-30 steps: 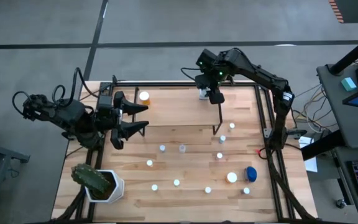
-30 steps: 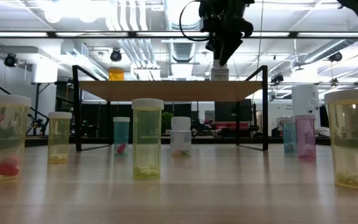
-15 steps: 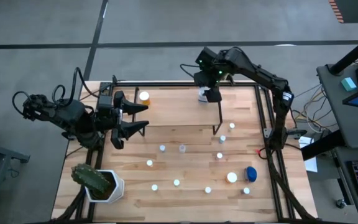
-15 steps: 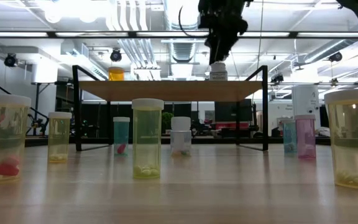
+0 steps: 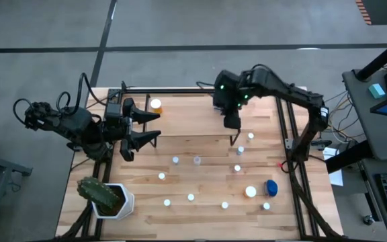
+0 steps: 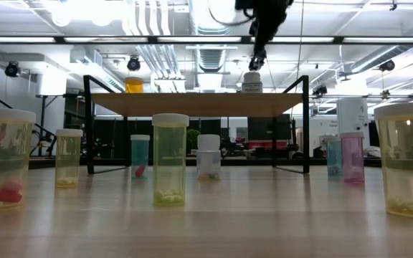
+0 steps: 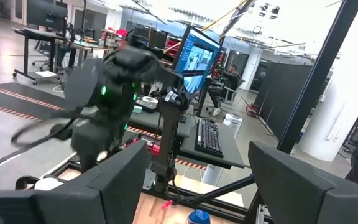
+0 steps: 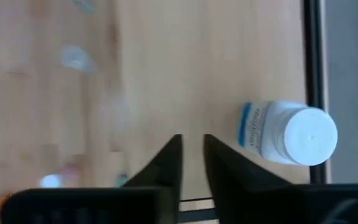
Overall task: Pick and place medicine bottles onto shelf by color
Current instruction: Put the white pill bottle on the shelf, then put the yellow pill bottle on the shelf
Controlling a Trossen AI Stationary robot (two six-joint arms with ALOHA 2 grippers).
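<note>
A white medicine bottle (image 8: 284, 134) with a blue label and a white cap stands upright on the light-wood shelf (image 5: 180, 117), at its far right part (image 6: 252, 81). My right gripper (image 8: 192, 144) hangs above the shelf, beside and clear of this bottle (image 6: 259, 56), its fingers almost together with nothing between them. An orange bottle (image 5: 155, 105) stands at the shelf's far left. Several more bottles (image 5: 197, 160) stand on the table in front of the shelf. My left gripper (image 5: 154, 126) waits open and level at the shelf's left end.
A wider blue bottle (image 5: 271, 187) stands near the table's right edge. A white pot with a green cactus (image 5: 106, 198) occupies the near left corner. The shelf's black legs (image 6: 89, 129) and the table's black frame rails (image 5: 289, 128) border the working space.
My right gripper has let go of the white bottle, which stays upright on the shelf. It has risen, moved toward the table's near edge and rolled a little. Its fingers, partly open half a second ago, have closed to a narrow slit.
</note>
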